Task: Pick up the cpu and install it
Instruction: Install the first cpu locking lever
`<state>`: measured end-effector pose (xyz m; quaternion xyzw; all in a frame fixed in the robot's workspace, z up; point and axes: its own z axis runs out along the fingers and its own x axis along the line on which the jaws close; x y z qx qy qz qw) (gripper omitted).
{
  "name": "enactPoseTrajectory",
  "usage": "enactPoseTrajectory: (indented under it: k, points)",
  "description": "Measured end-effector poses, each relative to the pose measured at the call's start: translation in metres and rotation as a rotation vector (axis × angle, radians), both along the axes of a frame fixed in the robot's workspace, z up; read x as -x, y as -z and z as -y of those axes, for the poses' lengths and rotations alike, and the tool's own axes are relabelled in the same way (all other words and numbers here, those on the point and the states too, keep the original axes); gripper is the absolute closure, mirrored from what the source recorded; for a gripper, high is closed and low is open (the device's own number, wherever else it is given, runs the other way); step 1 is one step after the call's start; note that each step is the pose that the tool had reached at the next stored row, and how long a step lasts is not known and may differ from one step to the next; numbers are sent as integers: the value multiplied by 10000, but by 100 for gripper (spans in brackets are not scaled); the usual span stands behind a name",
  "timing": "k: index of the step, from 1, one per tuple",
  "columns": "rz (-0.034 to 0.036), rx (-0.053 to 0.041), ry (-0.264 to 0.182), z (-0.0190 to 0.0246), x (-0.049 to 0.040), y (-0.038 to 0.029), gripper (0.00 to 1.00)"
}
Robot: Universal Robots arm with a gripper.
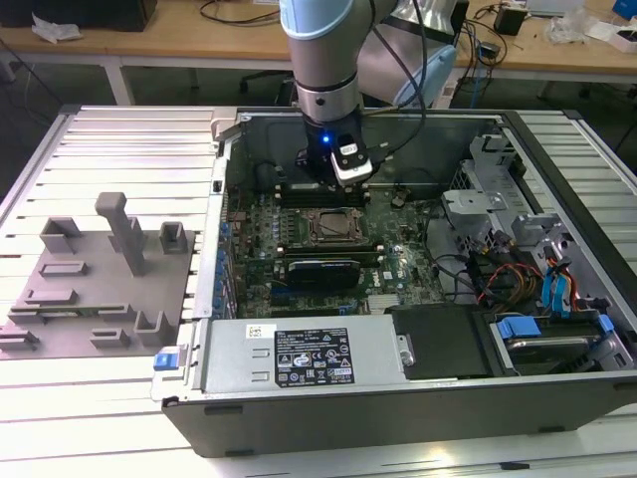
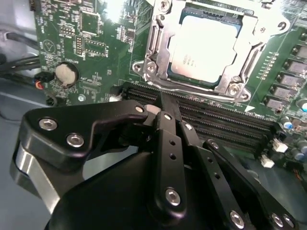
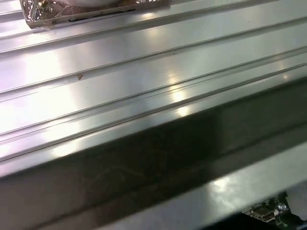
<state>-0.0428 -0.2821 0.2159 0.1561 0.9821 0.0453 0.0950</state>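
Ribbed aluminium table [image 1: 119, 159] carries an open computer case [image 1: 398, 398] with its green motherboard [image 1: 398, 269] exposed. At the board's middle the cpu [image 2: 204, 45], silver-topped, lies seated inside the socket frame [image 2: 153, 52], just ahead of the gripper [image 2: 165, 112] and apart from it. The gripper's black fingers [image 2: 168, 143] appear drawn together with nothing between them, though their tips are partly hidden behind the linkage. Long memory slots [image 2: 216, 117] run directly beneath the fingertips, between jaws and socket. Off to the exterior view's left, well away from the jaws, grey fixture blocks [image 1: 100, 269] sit on the table.
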Motion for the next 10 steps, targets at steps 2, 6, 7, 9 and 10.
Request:
enactPoseTrajectory:
  k: [2, 6, 7, 9, 10]
  points:
    - [0, 24, 6, 0, 0, -90, 89]
    - [-381, 419, 31, 0, -2, -113, 89]
    - [-632, 528, 44, 0, -4, -113, 89]
    - [-913, 627, 47, 3, -8, -115, 89]
    - [-913, 625, 48, 2, -8, -114, 89]
